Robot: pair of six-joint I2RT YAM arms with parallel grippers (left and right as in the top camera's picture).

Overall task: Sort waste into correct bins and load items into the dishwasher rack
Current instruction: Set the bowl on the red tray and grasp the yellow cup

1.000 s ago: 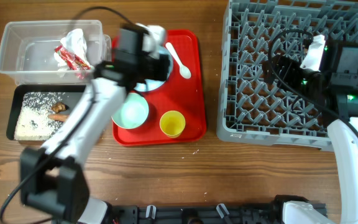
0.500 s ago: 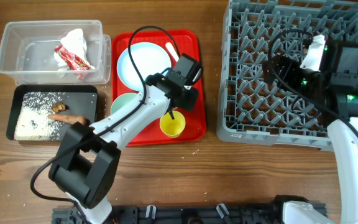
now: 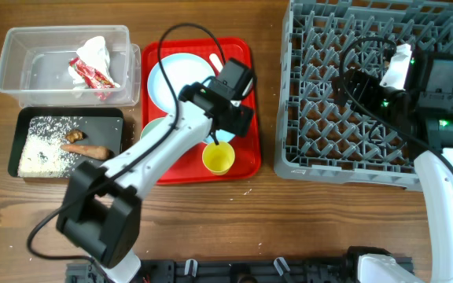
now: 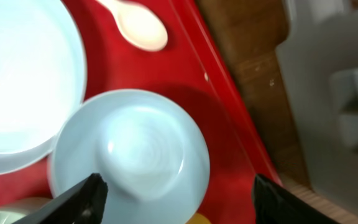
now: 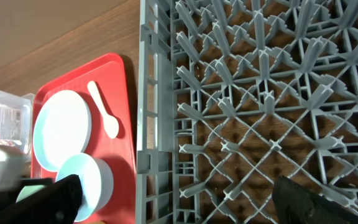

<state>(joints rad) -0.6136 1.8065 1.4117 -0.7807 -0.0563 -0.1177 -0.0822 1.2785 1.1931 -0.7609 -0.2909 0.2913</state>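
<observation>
Left wrist view tells you most of it: the left fingers [image 4: 79,198] are spread wide with nothing in them. The pale blue bowl [image 4: 129,155] sits right between them, a touch toward 12 o'clock, upright on the red tray [image 4: 225,124]. It's round, so there's no long axis to line up with. My guess is the grab just needs a straight drop over the rim.

The plate [image 4: 17,74] is right beside the bowl at 10 o'clock, and the spoon [image 4: 138,25] is off at 12, not touching.

Overhead, the rack [image 3: 352,169] sits on the surface at 3 o'clock from the tray. The right fingers [image 5: 58,199] hang over it, also spread and empty — so the left arm is clearly nearer for this bowl.
</observation>
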